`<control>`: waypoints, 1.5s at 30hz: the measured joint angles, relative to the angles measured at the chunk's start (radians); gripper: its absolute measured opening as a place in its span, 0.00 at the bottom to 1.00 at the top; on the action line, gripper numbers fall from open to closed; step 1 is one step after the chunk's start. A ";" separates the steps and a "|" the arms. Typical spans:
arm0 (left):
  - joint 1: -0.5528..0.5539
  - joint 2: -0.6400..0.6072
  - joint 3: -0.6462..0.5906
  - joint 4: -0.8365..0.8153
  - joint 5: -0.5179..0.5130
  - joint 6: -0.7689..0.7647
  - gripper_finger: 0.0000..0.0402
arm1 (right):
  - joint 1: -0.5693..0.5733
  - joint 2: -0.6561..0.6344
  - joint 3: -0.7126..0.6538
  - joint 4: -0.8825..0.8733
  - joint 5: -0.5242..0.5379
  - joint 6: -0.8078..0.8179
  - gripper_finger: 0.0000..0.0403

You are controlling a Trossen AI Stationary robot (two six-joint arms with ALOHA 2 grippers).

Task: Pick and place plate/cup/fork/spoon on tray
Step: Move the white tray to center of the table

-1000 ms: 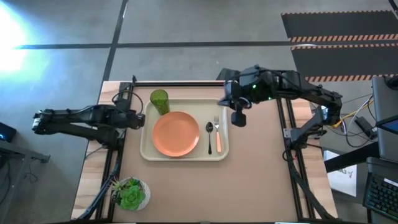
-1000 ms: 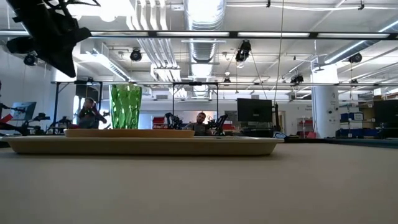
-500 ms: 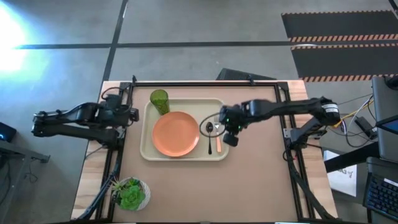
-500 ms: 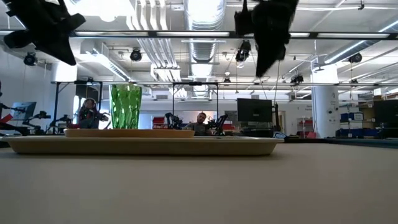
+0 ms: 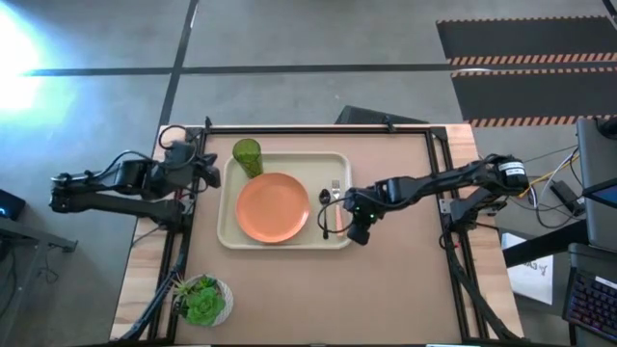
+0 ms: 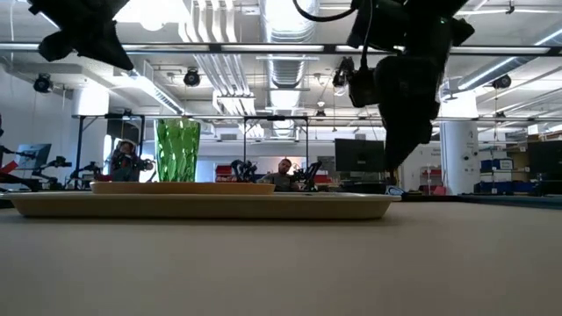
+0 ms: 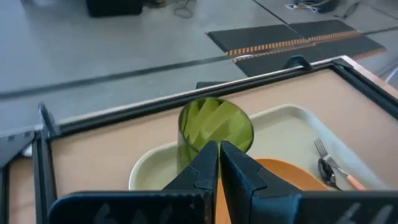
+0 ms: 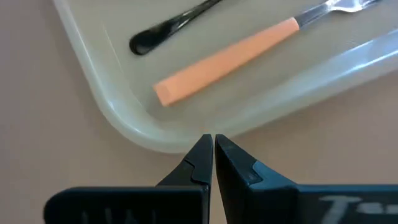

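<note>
Task looks complete: plate [image 5: 273, 207], cup [image 5: 247, 154], fork [image 5: 337, 206] and spoon [image 5: 325, 204] all lie in the tray [image 5: 289, 243]. Right gripper [image 5: 359, 231], fingers together and empty, hangs just beside the fork handle; left gripper [image 5: 204, 173], also closed and empty, sits near the cup.

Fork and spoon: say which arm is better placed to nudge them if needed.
Right. Its pincer sits shut at the tray's corner, next to the fork and spoon. The left pincer, also shut, waits beyond the cup, across the plate.

lab/workshop | exposed ceiling ducts [image 6: 285, 22] | monitors [image 6: 358, 155] | people at benches [image 6: 126, 158] | concrete floor [image 5: 289, 39]
</note>
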 joint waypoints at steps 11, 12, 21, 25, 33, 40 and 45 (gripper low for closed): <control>0.000 -0.041 0.001 0.005 0.004 0.072 0.00 | 0.000 0.014 -0.032 0.167 -0.019 0.004 0.02; 0.000 -0.048 0.001 0.005 0.004 0.072 0.00 | 0.000 0.021 -0.032 0.167 -0.020 0.004 0.02; 0.000 -0.082 0.001 0.003 0.004 0.073 0.00 | 0.010 0.101 -0.032 0.173 -0.052 0.014 0.02; 0.000 -0.080 0.001 0.002 0.004 0.078 0.00 | 0.021 0.134 -0.032 0.183 -0.074 0.021 0.02; 0.000 -0.073 -0.001 0.003 0.006 0.089 0.00 | 0.055 0.174 -0.029 0.194 -0.103 0.045 0.02; 0.000 -0.074 -0.001 0.004 0.011 0.089 0.00 | 0.091 0.163 -0.030 0.091 -0.127 0.061 0.02; 0.000 -0.073 -0.001 0.004 0.011 0.089 0.00 | 0.104 0.160 -0.030 0.040 -0.129 0.065 0.02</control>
